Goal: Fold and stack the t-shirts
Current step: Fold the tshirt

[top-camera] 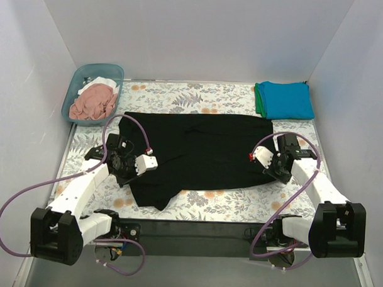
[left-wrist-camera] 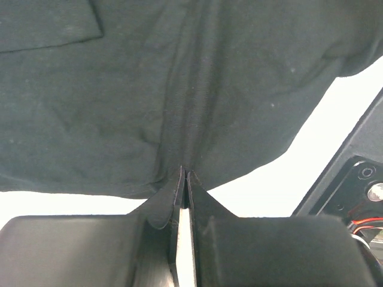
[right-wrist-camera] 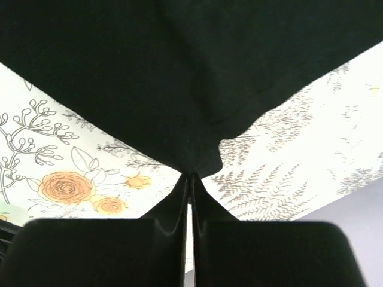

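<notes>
The teal tub (top-camera: 71, 96) in the far left corner holds a crumpled pink t-shirt (top-camera: 92, 104) with a white t-shirt (top-camera: 103, 84) behind it. At the far right, a folded blue t-shirt (top-camera: 287, 100) lies on a green t-shirt (top-camera: 258, 102). The black t-shirt (top-camera: 197, 150) lies spread across the middle of the floral cloth (top-camera: 233, 203). The left gripper (left-wrist-camera: 184, 173) pinches its left edge and the right gripper (right-wrist-camera: 190, 176) its right edge, fingers pressed together on the fabric.

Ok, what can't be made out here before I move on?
Top view: green t-shirt, mostly covered by the teal-blue t-shirt on it.
Top view: white t-shirt in the tub, largely buried under the pink t-shirt.
Top view: where left gripper and right gripper pinch the black t-shirt, hidden by wrists.
Left wrist: table cloth, overexposed.
</notes>
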Motion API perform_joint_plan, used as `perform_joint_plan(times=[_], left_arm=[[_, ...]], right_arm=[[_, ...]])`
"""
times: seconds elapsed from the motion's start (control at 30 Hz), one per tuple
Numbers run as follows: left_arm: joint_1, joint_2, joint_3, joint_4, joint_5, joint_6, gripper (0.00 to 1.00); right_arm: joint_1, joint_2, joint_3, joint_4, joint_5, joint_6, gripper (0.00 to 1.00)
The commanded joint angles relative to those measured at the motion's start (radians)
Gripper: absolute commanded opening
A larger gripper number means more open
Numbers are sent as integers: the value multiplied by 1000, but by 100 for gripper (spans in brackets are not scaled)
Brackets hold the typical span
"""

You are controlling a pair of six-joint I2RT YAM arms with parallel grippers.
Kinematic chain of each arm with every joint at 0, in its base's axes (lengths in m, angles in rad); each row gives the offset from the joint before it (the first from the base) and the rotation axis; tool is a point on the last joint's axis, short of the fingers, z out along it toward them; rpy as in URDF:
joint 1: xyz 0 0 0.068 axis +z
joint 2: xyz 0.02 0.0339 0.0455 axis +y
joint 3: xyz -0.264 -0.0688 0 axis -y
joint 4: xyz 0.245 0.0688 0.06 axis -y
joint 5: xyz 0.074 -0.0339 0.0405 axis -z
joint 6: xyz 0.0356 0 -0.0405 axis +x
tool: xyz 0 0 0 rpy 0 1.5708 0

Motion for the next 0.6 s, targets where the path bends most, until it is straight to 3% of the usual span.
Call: perform_joint_plan(times=[0.0,0.37,0.57], left_arm=[[18,38,43,-41,28,-7,0],[108,177,275,-87,116,-36,0],[168,330,454,-59,152,-77,0]], right_arm=[[-15,7,59,-40,-42,-42,1],[-30,70,188,-60,-44,-59,1],[-44,180,311,-57,-77,-65,1]])
